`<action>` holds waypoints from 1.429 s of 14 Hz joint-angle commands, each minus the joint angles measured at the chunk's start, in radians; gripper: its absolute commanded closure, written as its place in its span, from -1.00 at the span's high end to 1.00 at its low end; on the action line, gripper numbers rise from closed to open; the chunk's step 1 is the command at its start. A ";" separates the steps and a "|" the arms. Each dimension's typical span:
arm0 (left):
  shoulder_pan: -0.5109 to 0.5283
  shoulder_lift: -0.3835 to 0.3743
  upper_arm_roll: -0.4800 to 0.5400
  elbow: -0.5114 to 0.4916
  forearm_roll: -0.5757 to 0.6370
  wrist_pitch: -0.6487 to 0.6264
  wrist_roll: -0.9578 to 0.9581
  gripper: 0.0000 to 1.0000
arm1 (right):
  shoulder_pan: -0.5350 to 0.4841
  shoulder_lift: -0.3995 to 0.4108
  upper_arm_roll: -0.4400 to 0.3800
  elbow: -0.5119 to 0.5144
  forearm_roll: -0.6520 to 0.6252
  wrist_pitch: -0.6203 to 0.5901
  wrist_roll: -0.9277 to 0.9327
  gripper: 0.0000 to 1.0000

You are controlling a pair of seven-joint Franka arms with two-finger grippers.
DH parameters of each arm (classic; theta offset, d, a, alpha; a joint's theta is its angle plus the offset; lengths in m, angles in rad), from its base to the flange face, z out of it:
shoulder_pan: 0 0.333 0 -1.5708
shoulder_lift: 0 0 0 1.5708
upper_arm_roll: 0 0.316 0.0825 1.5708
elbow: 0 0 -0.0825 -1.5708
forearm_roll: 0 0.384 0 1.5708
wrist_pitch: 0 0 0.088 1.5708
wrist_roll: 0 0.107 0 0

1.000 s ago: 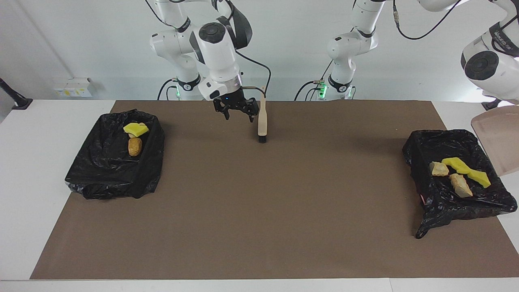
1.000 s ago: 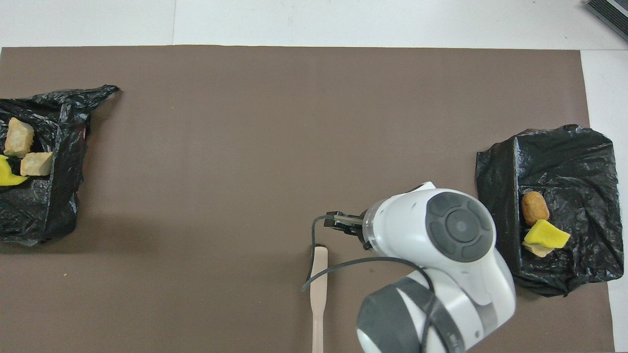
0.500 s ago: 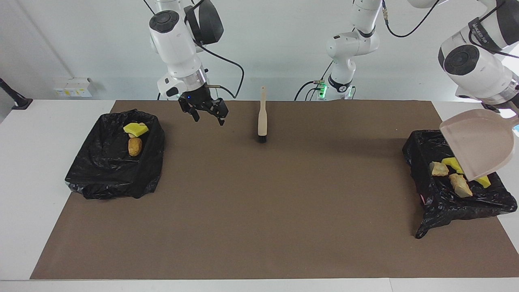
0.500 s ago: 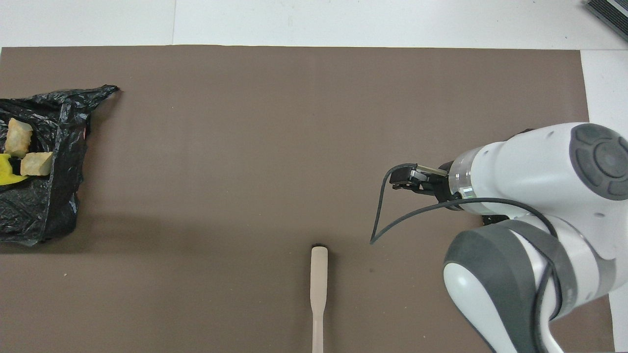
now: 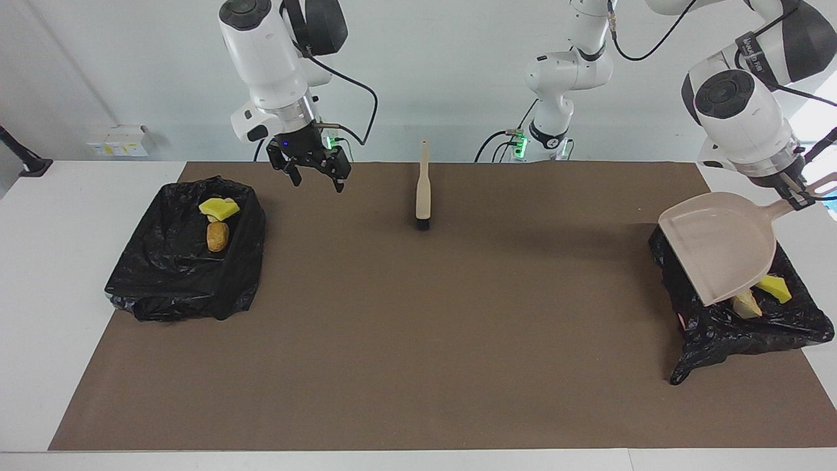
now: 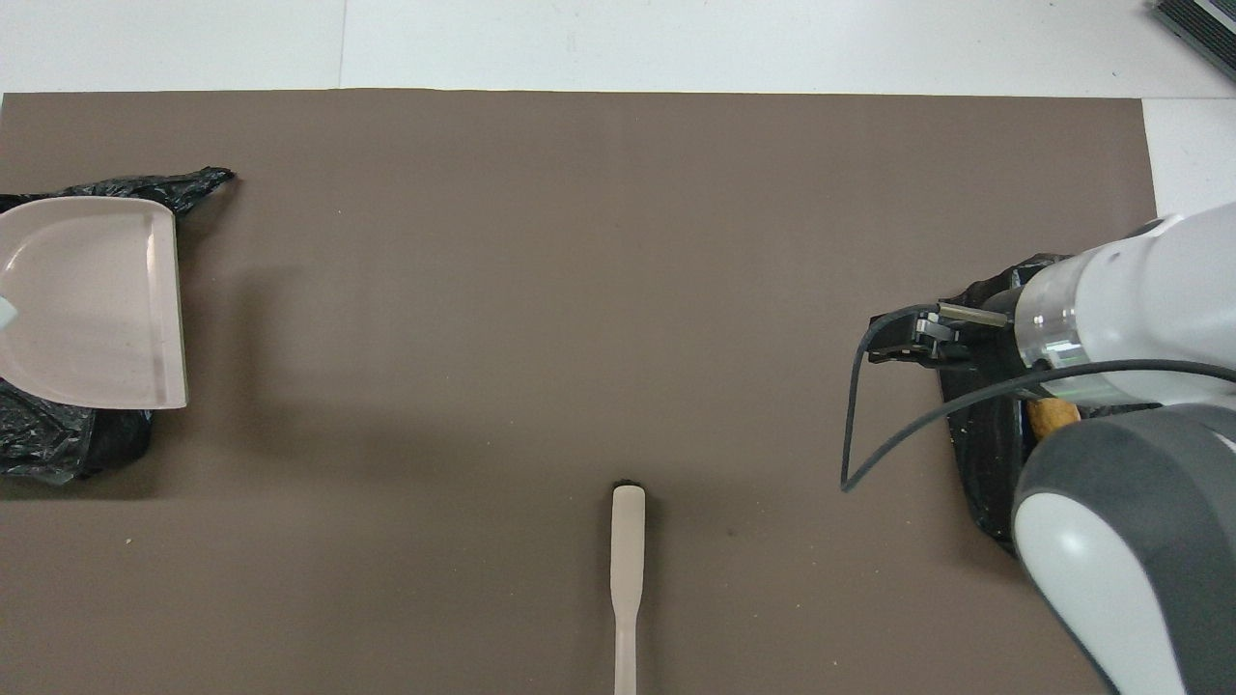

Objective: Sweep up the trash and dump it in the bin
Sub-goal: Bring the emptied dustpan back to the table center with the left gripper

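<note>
My left gripper [image 5: 799, 196] is shut on the handle of the beige dustpan [image 5: 716, 252], which hangs tilted over the black-lined bin [image 5: 739, 333] at the left arm's end of the table. The pan [image 6: 92, 299] covers most of that bin. Beside its lower edge two pieces of trash show in the bin: a yellow-green wedge [image 5: 775, 288] and a tan lump [image 5: 745, 304]. My right gripper [image 5: 317, 180] hangs open and empty above the mat, beside the second bin [image 5: 186, 275]. That bin holds a yellow wedge [image 5: 219, 208] and a brown lump [image 5: 218, 235].
A beige hand brush [image 5: 423, 196] lies on the brown mat [image 5: 418, 327] near the robots' edge, midway between the arms, handle toward the robots. The right arm's cable [image 6: 855, 415] dangles above the mat. White table [image 5: 65, 261] borders the mat at both ends.
The right gripper has left the brush, risen and swung toward the bin at its end. The left arm has carried the dustpan in over its bin, hiding most of the trash there.
</note>
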 commanded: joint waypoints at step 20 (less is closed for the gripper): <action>-0.598 0.292 0.016 0.093 -0.675 0.056 -1.631 -1.00 | -0.014 -0.020 -0.190 0.166 -0.084 -0.247 -0.368 1.00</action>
